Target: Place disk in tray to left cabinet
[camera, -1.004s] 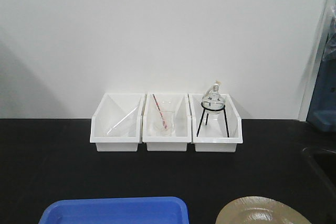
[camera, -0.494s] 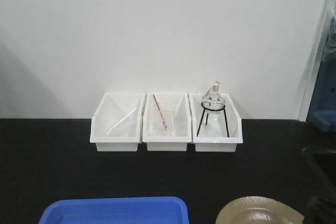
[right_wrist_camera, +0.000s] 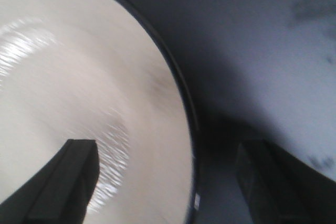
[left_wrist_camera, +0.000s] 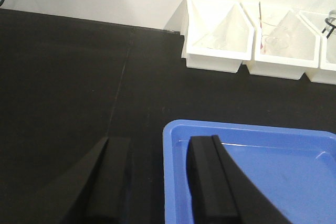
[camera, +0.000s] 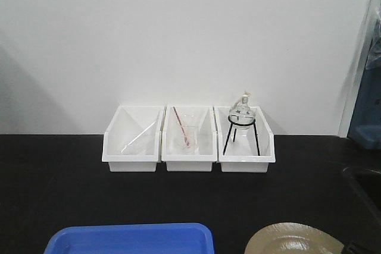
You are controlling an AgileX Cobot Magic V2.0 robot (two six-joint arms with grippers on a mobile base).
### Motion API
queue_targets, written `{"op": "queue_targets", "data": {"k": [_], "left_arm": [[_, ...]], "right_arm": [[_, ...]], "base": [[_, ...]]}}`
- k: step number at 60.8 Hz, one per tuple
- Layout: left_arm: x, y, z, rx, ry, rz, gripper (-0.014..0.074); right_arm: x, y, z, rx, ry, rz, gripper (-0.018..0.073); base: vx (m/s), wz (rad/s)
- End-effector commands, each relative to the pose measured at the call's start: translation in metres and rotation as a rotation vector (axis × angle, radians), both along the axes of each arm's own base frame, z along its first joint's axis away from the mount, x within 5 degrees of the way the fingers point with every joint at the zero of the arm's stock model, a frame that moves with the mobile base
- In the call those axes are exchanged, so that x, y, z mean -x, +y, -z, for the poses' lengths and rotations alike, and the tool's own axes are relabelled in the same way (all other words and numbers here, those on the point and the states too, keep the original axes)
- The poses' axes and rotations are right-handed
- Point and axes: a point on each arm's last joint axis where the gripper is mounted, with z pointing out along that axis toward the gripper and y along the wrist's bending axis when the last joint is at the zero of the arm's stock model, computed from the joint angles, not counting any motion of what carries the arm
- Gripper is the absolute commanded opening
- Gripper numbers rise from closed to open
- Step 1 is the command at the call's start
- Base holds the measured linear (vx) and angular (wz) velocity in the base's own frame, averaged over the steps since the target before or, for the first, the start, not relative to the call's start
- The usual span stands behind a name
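Lying side by side at the near edge of the black worktop [camera: 59, 182]: blue tray [camera: 131, 239] on the left, tan disk [camera: 294, 241] with a thin black rim on the right, apart, a strip of bare worktop between, both cut by the bottom of the front view. Disk flat on the worktop, outside the tray. Spread open across the tray's left rim, the left claw [left_wrist_camera: 157, 182]: one finger [left_wrist_camera: 207, 182] above the tray floor, the other above the worktop just outside; touching or not, cannot tell. Spread wide too, the right claw [right_wrist_camera: 173, 182], gripping nothing, set across the disk's black edge: one finger over the glossy face, the other over the worktop beside it; wrist view blurred, contact not to be judged. Standing in a row at the back against the white wall [camera: 178, 40], well apart from tray and disk, three white bins [camera: 189, 163]: clear glassware in the left one, a beaker [camera: 187, 140] with a red-marked rod [camera: 181, 124] in the middle, a round flask [camera: 242, 112] on a black tripod stand [camera: 240, 125] in the right.
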Motion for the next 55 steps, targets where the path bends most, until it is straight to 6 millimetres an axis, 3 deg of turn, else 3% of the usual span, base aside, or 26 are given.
{"op": "queue_targets", "data": {"k": [1,25,55], "left_arm": [[-0.003,0.000,-0.018,0.013,-0.107,0.000,0.0395],[-0.003,0.000,-0.018,0.013,-0.109,0.000,0.0395],[-0.003,0.000,-0.018,0.013,-0.110,0.000,0.0395]], "right_arm": [[-0.012,-0.001,-0.017,-0.017,-0.139,-0.026,0.0557],[-0.027,0.007,0.019,-0.082,-0.060,-0.119,0.0512],[-0.039,0.013,0.025,-0.178,-0.136,-0.083,0.0511]], "base": [[0.00,0.00],[0.00,0.00],[0.00,0.00]]}}
